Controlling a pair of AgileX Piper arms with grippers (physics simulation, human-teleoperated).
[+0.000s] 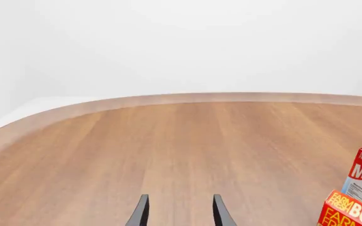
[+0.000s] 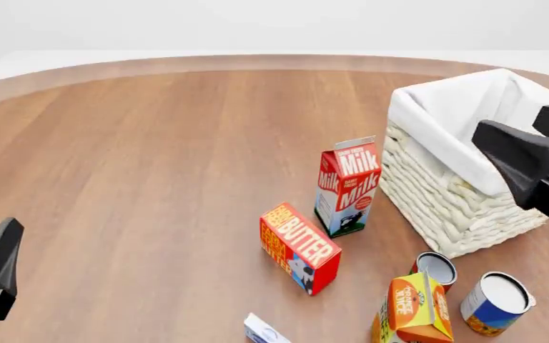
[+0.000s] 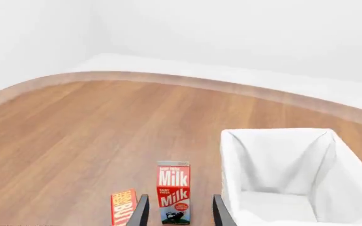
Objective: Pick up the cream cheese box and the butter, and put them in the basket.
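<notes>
Front view shows nothing done yet: the butter (image 2: 299,247) lies on the table beside the milk carton (image 2: 348,187); the cream cheese box (image 2: 266,331) sits nearer; the basket (image 2: 465,207) is empty; left gripper (image 1: 178,211) and right gripper (image 3: 178,210) are both parted, holding nothing.

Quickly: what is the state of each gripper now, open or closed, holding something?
Left gripper: open, holding nothing, above bare table.
Right gripper: open, holding nothing.
</notes>
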